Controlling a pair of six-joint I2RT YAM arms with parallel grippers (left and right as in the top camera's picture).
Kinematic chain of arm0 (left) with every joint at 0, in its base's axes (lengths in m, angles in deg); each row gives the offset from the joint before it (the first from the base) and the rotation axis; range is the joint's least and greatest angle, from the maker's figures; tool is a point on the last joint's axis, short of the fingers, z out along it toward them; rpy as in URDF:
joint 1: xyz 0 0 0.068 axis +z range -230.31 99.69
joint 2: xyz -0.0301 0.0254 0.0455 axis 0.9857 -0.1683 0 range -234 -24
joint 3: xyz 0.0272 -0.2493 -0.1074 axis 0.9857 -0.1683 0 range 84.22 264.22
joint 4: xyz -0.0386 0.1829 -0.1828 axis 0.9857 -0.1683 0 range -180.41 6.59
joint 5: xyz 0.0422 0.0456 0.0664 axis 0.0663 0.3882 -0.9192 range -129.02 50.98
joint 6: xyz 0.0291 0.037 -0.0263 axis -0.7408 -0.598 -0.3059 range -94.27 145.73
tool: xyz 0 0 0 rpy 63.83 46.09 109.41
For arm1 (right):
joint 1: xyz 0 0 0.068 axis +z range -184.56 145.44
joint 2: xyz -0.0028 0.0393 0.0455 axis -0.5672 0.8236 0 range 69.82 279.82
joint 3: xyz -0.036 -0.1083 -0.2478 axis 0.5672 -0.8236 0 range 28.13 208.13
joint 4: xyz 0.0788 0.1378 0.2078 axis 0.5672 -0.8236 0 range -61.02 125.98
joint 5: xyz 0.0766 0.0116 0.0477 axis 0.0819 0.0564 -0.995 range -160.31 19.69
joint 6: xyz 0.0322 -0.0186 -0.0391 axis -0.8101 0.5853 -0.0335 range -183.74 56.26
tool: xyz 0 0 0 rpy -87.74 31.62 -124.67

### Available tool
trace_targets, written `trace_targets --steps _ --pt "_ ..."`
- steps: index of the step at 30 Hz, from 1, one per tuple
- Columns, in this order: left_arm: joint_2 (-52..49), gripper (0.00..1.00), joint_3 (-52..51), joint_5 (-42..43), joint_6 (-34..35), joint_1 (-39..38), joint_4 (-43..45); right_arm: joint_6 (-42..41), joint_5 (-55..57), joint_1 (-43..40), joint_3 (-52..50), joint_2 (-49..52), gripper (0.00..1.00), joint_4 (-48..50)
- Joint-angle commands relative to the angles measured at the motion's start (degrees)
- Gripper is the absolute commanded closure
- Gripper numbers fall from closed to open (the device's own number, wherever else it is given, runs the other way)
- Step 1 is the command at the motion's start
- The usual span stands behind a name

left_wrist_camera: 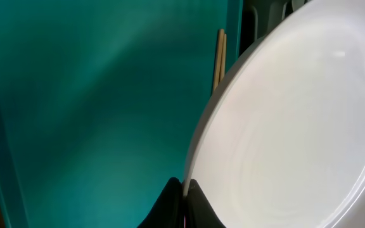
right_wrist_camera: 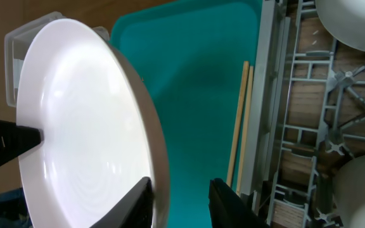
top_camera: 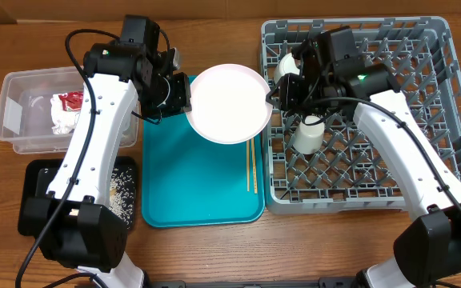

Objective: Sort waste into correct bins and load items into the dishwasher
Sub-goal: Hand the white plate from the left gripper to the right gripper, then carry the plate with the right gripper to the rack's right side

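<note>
The left gripper (left_wrist_camera: 184,193) has its fingers pinched tight on the rim of the white plate (top_camera: 229,102), which it holds over the far end of the teal tray (top_camera: 198,188). The right gripper (right_wrist_camera: 181,193) straddles the plate's opposite rim with its fingers partly apart, and a strip of tray shows beside one finger. The chopsticks (top_camera: 251,164) lie on the teal tray along its right edge. The grey dish rack (top_camera: 422,104) stands just right of the teal tray, with two white cups (top_camera: 309,134) in it.
</note>
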Motion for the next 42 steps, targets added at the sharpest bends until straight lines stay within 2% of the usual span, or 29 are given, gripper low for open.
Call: trace_targets --steps 1,5,13,18,25,26,27,29,34,36,42 --pt "0.9 0.96 1.1 0.0 -1.6 -0.1 0.2 -0.1 0.8 0.6 -0.2 -0.5 0.68 0.0" --pt "0.9 0.96 1.1 0.1 -1.6 -0.1 0.3 -0.1 0.8 1.2 -0.2 -0.5 0.73 -0.2" --pt "0.9 0.96 1.1 0.1 -1.5 -0.1 0.3 -0.1 0.8 1.7 -0.2 -0.5 0.74 -0.1" --pt "0.9 0.96 1.1 0.1 -1.5 -0.1 0.3 -0.1 0.8 1.7 -0.2 -0.5 0.96 -0.1" --pt "0.9 0.96 1.1 0.1 -1.5 -0.1 0.3 -0.1 0.8 1.7 -0.2 -0.5 0.96 -0.1" --pt "0.9 0.93 1.1 0.1 -1.5 -0.1 0.3 -0.1 0.8 1.7 -0.2 -0.5 0.96 -0.1" --pt "0.9 0.86 1.1 0.1 -1.5 -0.1 0.3 -0.1 0.8 1.7 -0.2 -0.5 0.96 0.1" --pt "0.9 0.65 1.1 0.1 -1.5 -0.1 0.3 -0.1 0.9 1.7 -0.2 -0.5 0.96 0.3" --pt "0.9 0.44 1.1 3.4 -1.6 0.0 0.7 -0.1 4.5 1.7 -0.2 -0.5 0.96 0.7" --pt "0.9 0.33 1.6 6.6 -3.8 0.2 0.8 -0.1 7.9 1.7 -0.2 -0.5 0.96 0.7" --pt "0.9 0.27 5.1 16.4 -8.5 3.0 0.0 -0.1 17.0 0.0 0.0 -0.6 0.96 2.0"
